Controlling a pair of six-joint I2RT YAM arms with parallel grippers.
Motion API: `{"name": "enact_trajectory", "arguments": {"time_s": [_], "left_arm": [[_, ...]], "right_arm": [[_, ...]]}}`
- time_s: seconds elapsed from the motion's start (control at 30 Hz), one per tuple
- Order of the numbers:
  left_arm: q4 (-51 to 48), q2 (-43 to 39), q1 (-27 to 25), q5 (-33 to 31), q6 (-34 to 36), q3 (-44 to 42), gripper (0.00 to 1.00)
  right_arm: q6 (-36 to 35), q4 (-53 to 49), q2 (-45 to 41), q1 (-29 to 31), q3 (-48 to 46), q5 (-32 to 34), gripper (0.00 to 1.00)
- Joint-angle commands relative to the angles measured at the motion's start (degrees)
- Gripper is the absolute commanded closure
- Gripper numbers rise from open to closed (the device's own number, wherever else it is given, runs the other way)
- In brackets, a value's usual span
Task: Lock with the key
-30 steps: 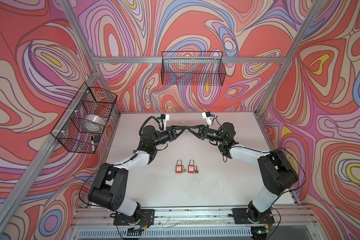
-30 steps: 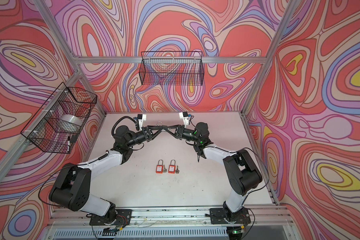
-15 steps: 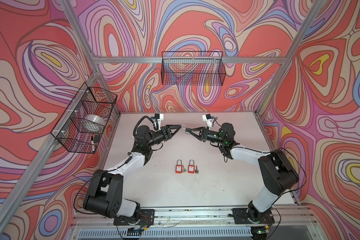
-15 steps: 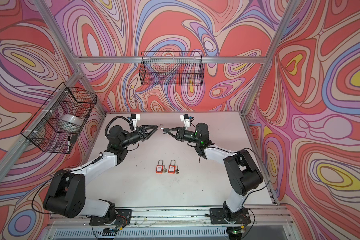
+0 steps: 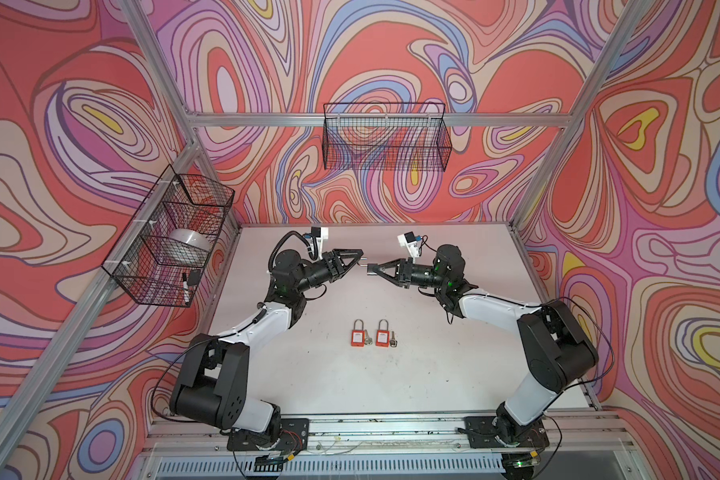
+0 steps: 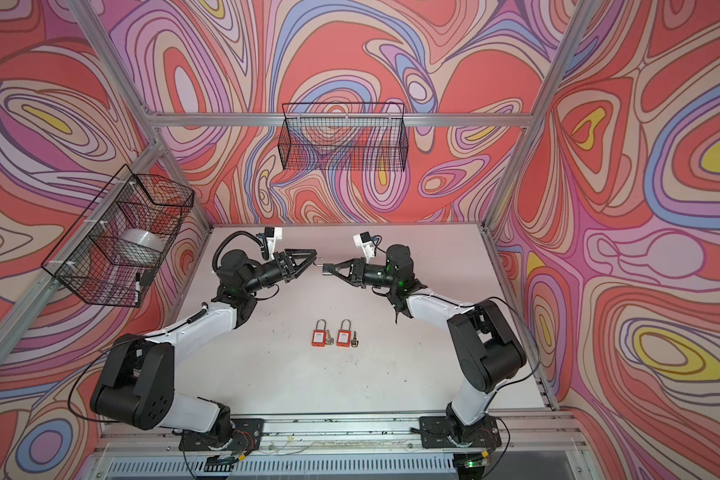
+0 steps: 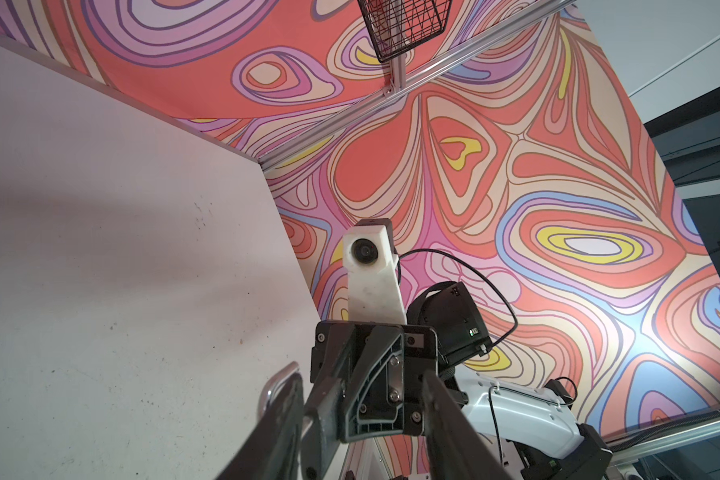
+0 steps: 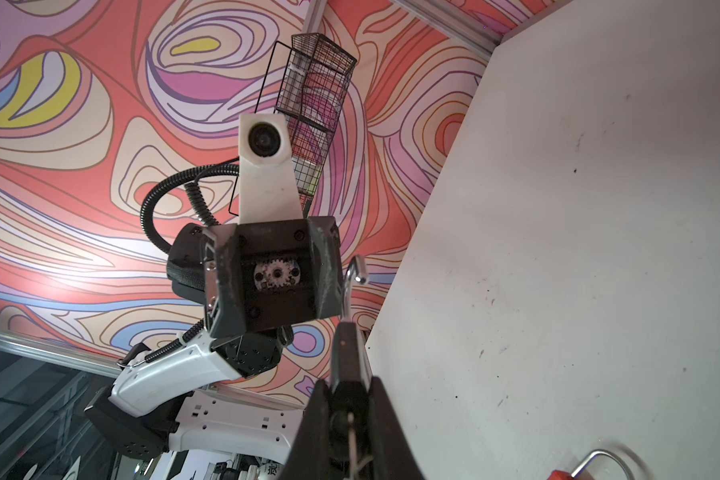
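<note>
Far off to the left of the left claw, a wire basket (image 5: 171, 237) is hanging on the wall frame, with a white rounded thing (image 5: 190, 240) sitting inside it. The left claw (image 5: 356, 261) is hovering above the table (image 5: 433, 374) with its fingers spread, gripping nothing and pointing straight at the right claw. Just beside its tips, a silver shackle (image 5: 364, 263) is sticking out of a dark-looking padlock (image 8: 346, 353). I cannot tell whether the shackle is touching a finger of the left claw. The right claw (image 5: 370, 269) is pinching that padlock by its body, nose to nose with the left claw. Well apart from both claws, toward the arm bases, a red padlock (image 5: 356, 337) and a second red padlock (image 5: 382, 337) are lying flat side by side, each with a key (image 5: 367, 340) lying just beside it.
</note>
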Motion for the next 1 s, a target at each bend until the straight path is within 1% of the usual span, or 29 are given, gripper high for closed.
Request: {"name": "enact_trajectory", "arguments": {"time_s": [0.0, 0.23, 0.4, 0.63, 0.73, 0.87, 0.97], "left_arm": [[0.42, 0.32, 0.26, 1.30, 0.68, 1.02, 0.52], [-1.03, 0.19, 0.24, 2.09, 1.52, 0.76, 0.52], [-1.82, -0.56, 0.22, 2.46, 1.91, 0.21, 0.55], [-3.43, -1.82, 0.24, 2.40, 2.95, -0.13, 0.69], [-3.60, -2.00, 0.26, 2.36, 3.13, -0.30, 0.76], [-3.69, -2.18, 0.22, 2.54, 3.13, -0.29, 0.83], [-3.91, -2.18, 0.26, 2.56, 3.09, -0.30, 0.84]], "right_arm": [[-0.48, 1.78, -2.20, 0.29, 1.96, -2.23, 1.00], [-0.83, 1.51, -2.33, 0.22, 2.33, -2.44, 1.00], [1.96, 5.51, -0.88, 0.23, 2.97, -2.43, 1.00], [2.12, 5.56, 0.11, 0.24, 3.25, -2.36, 1.00], [1.36, 4.76, 0.07, 0.23, 3.17, -2.29, 1.00], [-0.41, 2.68, -0.18, 0.26, 3.19, -2.16, 1.00], [-0.77, 2.43, -0.20, 0.23, 3.17, -2.03, 1.00]]}}
